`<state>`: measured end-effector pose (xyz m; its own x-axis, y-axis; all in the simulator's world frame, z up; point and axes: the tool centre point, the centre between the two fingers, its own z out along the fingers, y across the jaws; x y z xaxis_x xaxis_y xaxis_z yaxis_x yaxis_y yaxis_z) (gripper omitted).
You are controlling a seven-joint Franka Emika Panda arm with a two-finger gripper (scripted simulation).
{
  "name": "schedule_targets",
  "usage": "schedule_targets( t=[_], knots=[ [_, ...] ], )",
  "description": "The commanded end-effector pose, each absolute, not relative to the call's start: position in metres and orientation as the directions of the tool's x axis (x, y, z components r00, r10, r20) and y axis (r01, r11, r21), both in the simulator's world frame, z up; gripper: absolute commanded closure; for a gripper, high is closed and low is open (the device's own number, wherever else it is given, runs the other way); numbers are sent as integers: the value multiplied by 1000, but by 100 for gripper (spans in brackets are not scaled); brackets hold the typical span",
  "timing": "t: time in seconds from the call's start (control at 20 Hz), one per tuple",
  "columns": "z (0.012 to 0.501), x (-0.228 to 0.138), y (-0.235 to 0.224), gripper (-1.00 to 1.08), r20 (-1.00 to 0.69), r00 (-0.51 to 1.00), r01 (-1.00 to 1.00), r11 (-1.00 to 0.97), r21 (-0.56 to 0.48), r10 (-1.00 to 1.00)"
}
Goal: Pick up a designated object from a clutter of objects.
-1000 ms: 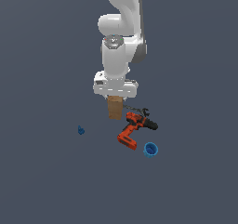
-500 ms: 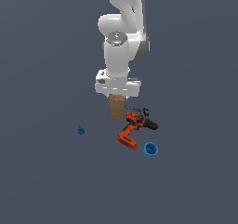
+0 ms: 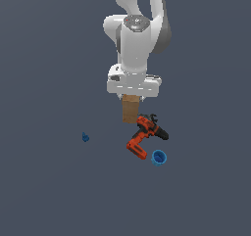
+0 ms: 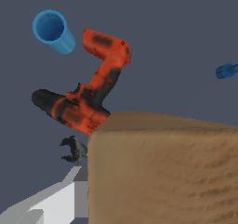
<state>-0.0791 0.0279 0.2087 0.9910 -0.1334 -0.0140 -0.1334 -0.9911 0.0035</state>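
Block and pincer: the tan wooden block (image 3: pixel 130 109) hangs directly under the white arm's pincer (image 3: pixel 131 99) at the centre of the exterior view, its top tucked up between the fingers and its lower end clear of the grey tabletop (image 3: pixel 44 191).
Pincer state: closed against the block's upper part and carrying it; the fingers themselves are mostly hidden by the hand's body, and in the wrist view only a pale finger (image 4: pixel 51 202) shows beside the block's face (image 4: pixel 162 176).
Block's place: centre of the exterior view, just above and to the upper left of the power drill (image 3: pixel 145 136), up against it.
Count: one block, one orange-and-black drill, one blue cup (image 3: pixel 158 157), one tiny blue piece (image 3: pixel 85 137), one small dark wiry item (image 4: pixel 74 148).
Spread: the cup lies at the drill's lower right; the tiny piece sits well apart at centre left.
Block's axis: long axis vertical, upright under the hand, narrow end pointing down at the tabletop.
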Motion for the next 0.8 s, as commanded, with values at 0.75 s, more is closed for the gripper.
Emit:
schedule_targets(
  t=[0.75],
  knots=[
    [347, -12, 122, 108, 0, 992, -130, -992, 0, -130]
  ],
)
